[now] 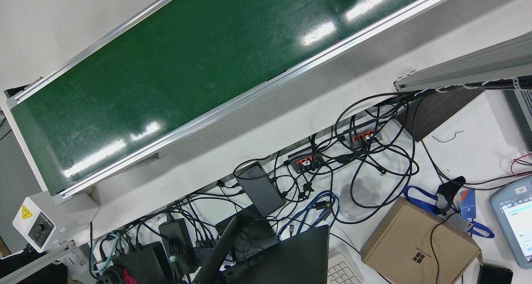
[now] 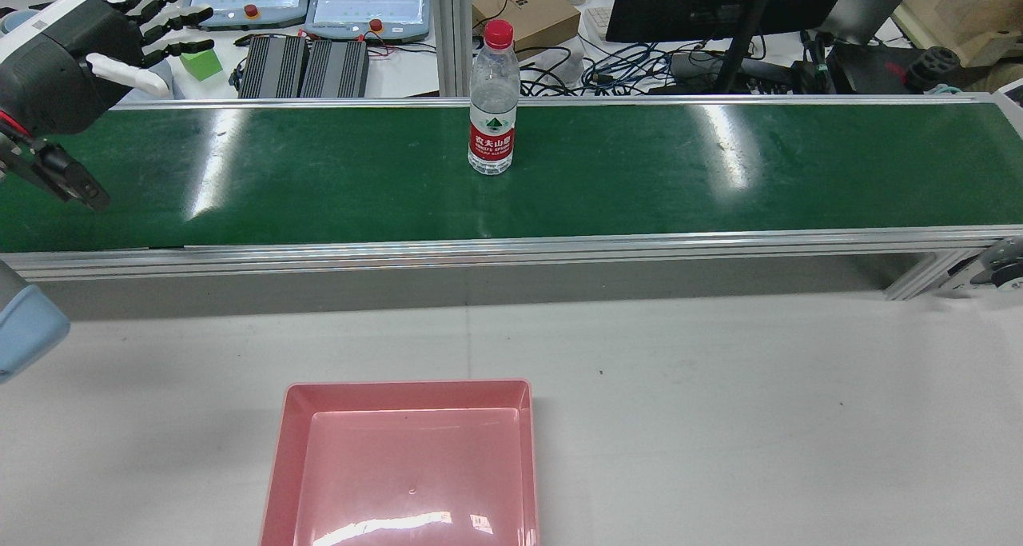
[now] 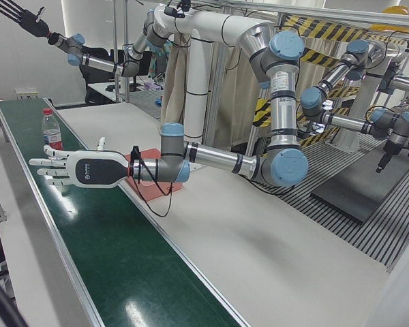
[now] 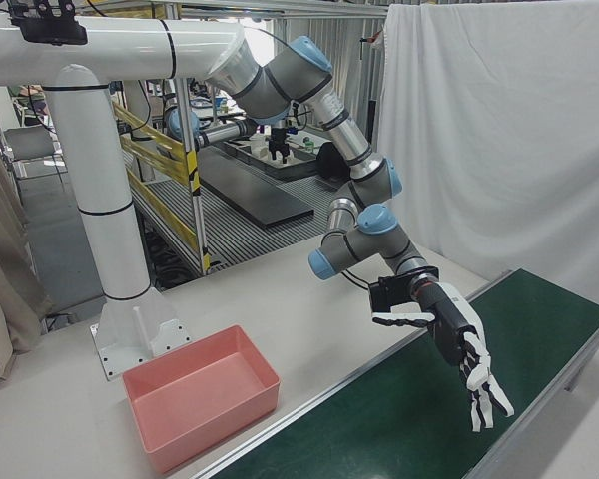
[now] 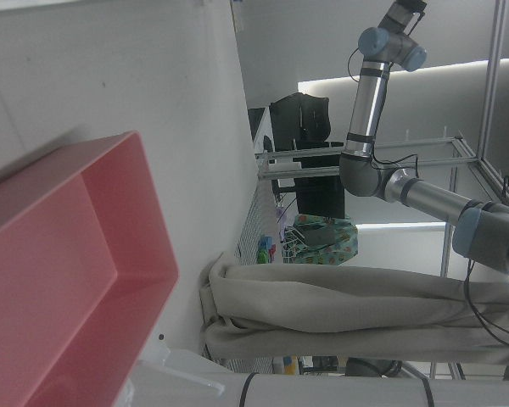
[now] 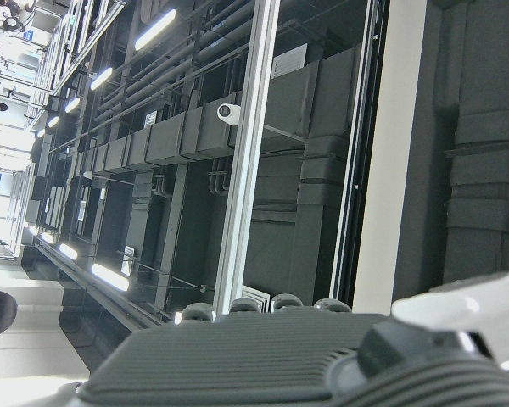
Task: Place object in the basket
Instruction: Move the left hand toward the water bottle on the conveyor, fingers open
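A clear water bottle (image 2: pixel 491 102) with a red cap and red label stands upright on the green conveyor belt (image 2: pixel 639 170), about midway across its width; it also shows far down the belt as the bottle (image 3: pixel 50 133). My left hand (image 2: pixel 80 46) hovers over the belt's left end, well to the left of the bottle, open with its fingers spread and nothing in it. The same left hand (image 3: pixel 75 169) (image 4: pixel 459 354) appears in both corner views. The pink basket (image 2: pixel 280 450) sits empty on the white table in front of the belt. My right hand (image 3: pixel 24 17) is raised high, fingers spread, holding nothing.
Beyond the belt are teach pendants (image 2: pixel 372 6), black boxes (image 2: pixel 304 65), a cardboard box (image 2: pixel 527 10), a monitor and tangled cables. White table (image 2: pixel 719 410) stretches right of the basket. A conveyor control box (image 1: pixel 35 223) sits at the belt's end.
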